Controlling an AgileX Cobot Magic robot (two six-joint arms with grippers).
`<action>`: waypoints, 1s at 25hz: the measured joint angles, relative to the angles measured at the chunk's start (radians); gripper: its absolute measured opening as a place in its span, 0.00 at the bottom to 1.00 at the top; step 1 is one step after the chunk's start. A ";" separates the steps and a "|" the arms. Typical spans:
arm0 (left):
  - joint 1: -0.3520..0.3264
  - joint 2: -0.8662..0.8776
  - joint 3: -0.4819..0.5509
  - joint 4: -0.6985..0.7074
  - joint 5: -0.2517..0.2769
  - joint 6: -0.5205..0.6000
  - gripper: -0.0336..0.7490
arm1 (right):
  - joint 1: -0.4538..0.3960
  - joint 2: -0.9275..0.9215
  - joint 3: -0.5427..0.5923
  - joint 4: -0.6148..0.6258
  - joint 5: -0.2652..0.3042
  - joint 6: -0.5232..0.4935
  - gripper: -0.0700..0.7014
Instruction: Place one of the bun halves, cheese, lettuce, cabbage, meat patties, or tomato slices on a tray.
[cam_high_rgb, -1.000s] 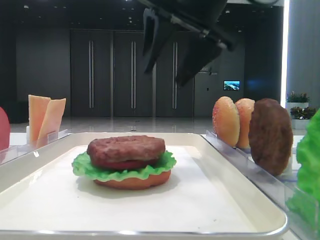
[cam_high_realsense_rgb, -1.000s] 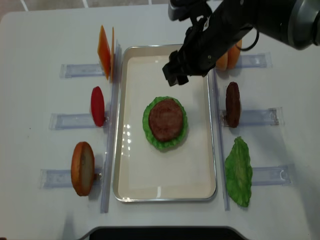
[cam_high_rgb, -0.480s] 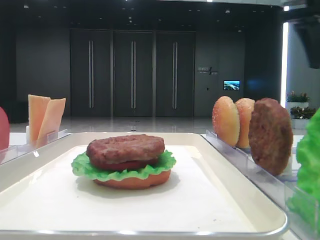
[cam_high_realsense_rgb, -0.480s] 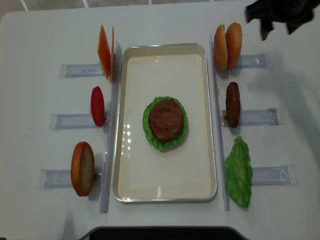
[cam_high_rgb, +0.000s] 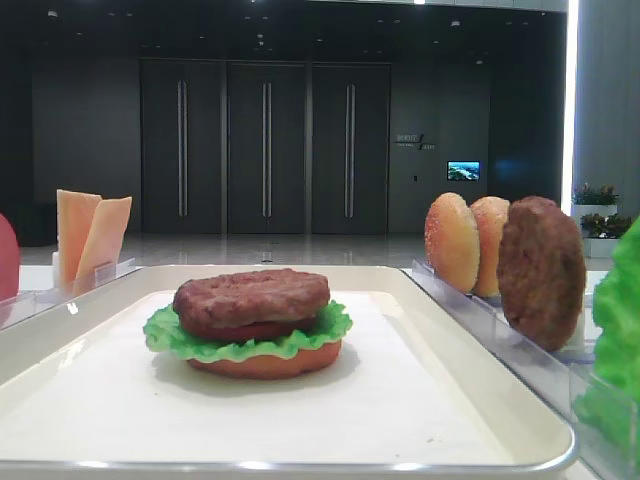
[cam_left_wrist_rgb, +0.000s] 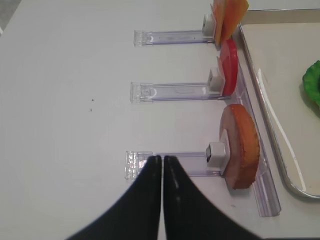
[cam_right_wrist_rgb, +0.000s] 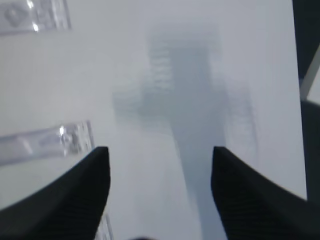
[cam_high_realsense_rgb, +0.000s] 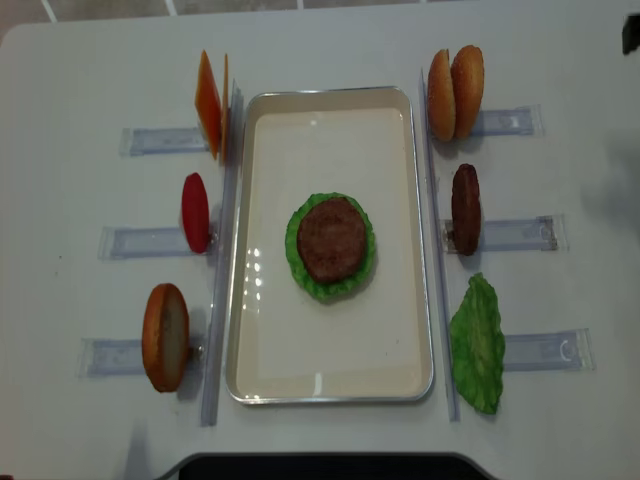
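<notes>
On the cream tray a meat patty lies on lettuce over a bun half. Around the tray, held in racks, are cheese, a tomato slice, a bun half, two bun halves, a patty and lettuce. My right gripper is open and empty above bare table, far right of the tray. My left gripper is shut and empty over the rack left of the bun half.
Clear plastic racks line both long sides of the tray, with the right-hand ones to the left of the right gripper. The white table's right edge runs close to that gripper. A dark panel sits at the table's near edge.
The right arm has swung from above the tray's back right corner out to the far right and left both high views. The food and the left gripper have not moved.
</notes>
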 joint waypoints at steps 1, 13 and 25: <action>0.000 0.000 0.000 0.000 0.000 0.000 0.04 | 0.000 -0.066 0.083 0.000 0.000 0.004 0.64; 0.000 0.000 0.000 0.000 0.000 0.000 0.04 | 0.001 -0.928 0.724 0.016 0.002 0.014 0.64; 0.000 0.000 0.000 0.000 0.000 0.000 0.04 | 0.001 -1.442 0.805 0.131 -0.070 -0.122 0.60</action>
